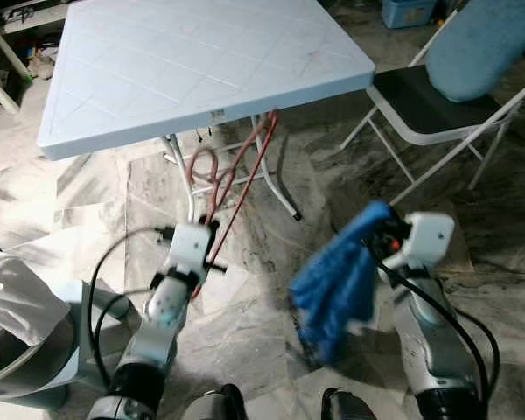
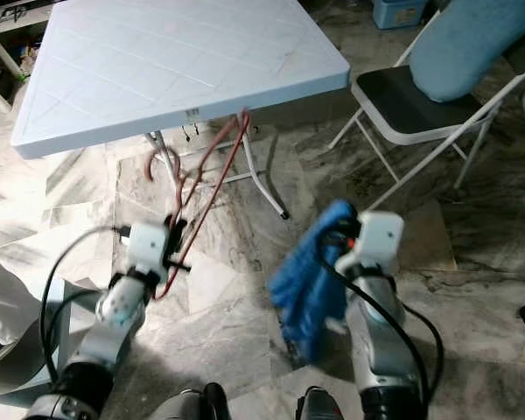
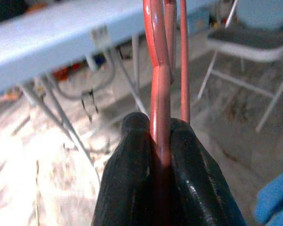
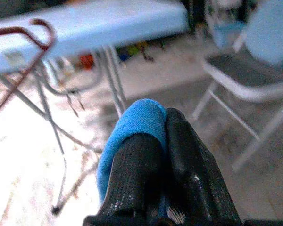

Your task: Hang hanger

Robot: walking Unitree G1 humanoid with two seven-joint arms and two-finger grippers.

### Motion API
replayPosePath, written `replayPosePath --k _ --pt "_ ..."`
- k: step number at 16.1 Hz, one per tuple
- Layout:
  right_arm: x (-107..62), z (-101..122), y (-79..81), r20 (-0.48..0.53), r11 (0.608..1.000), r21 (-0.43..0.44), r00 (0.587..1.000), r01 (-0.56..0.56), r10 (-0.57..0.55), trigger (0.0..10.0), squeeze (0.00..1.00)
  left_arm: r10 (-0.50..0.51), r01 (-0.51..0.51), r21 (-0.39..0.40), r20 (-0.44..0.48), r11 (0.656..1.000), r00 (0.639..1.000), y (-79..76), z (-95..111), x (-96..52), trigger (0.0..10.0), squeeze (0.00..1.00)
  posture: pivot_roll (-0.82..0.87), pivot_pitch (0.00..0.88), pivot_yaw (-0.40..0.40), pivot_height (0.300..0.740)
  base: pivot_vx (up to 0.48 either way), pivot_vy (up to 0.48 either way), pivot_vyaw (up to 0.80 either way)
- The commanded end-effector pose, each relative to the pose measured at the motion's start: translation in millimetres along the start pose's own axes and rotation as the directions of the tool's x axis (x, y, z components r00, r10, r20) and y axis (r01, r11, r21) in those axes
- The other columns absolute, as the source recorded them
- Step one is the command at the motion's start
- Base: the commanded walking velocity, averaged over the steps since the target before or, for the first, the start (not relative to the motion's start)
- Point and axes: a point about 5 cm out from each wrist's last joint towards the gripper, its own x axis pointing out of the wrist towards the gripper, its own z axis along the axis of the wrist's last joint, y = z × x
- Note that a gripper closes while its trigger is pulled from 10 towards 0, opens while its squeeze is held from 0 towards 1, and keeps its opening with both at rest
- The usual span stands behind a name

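A red wire hanger (image 1: pixel 232 175) stands up from my left gripper (image 1: pixel 212 238), which is shut on one of its side arms; its hook curls at the left under the table edge. My right gripper (image 1: pixel 387 234) is shut on a blue cloth (image 1: pixel 339 282) that droops below it over the floor. In the right wrist view the blue cloth (image 4: pixel 132 127) is pinched between the black fingers (image 4: pixel 188 174), with the hanger's hook (image 4: pixel 35 30) off to the side.
A white plastic folding table (image 1: pixel 201 61) stands ahead on a marble floor. A folding chair (image 1: pixel 437 105) with a light blue cushion on its seat is at the right. A white bundle (image 1: pixel 17 302) lies at the left.
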Motion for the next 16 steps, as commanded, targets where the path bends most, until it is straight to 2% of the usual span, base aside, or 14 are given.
replayPosePath --k 1,2,4,8,12,14,16 --pt "1.7 12.1 4.1 0.064 1.0 -0.003 0.998 -0.021 0.021 10.0 0.0 0.008 -0.008 0.008 0.023 1.0 1.0 3.0 7.2 2.5 10.0 0.0 -0.13 0.133 0.097 0.74 0.0 0.0 0.0" --pt "2.1 14.3 4.1 0.073 1.0 0.004 0.997 -0.021 0.021 10.0 0.0 -0.006 0.006 0.001 0.026 1.0 1.0 2.4 7.4 0.4 10.0 0.0 -0.13 0.132 0.1 0.74 0.0 0.0 0.54" --pt "1.3 13.9 2.6 0.074 1.0 0.007 0.997 -0.018 0.018 10.0 0.0 -0.002 0.001 -0.046 -0.031 0.999 1.0 5.0 -4.0 -8.4 10.0 0.0 -0.13 0.132 0.098 0.74 0.133 0.0 0.64" --pt "0.7 11.9 3.8 0.069 1.0 0.008 0.997 -0.023 0.022 10.0 0.0 0.022 -0.023 -0.064 -0.015 0.998 1.0 4.7 1.6 -3.7 10.0 0.0 -0.13 0.128 0.088 0.74 0.275 0.0 0.57" --pt "10.2 15.4 0.7 0.079 1.0 0.013 0.997 -0.025 0.024 10.0 0.0 0.056 -0.055 -0.085 0.002 0.995 0.998 6.0 8.2 1.4 10.0 0.0 -0.09 0.09 0.052 0.74 0.276 0.0 0.0" --pt "12.7 9.1 0.6 0.067 1.0 0.012 0.998 -0.022 0.021 10.0 0.0 0.082 -0.083 -0.091 -0.016 0.992 0.996 8.3 3.2 -0.6 10.0 0.0 -0.06 0.071 0.032 0.74 0.276 0.0 0.0" --pt "20.2 19.5 9.6 0.097 0.999 0.017 0.994 -0.045 0.043 10.0 0.0 0.075 -0.074 -0.093 0.013 0.993 0.997 13.4 12.0 1.8 10.0 0.0 -0.05 0.095 0.022 0.74 0.294 0.0 0.0"
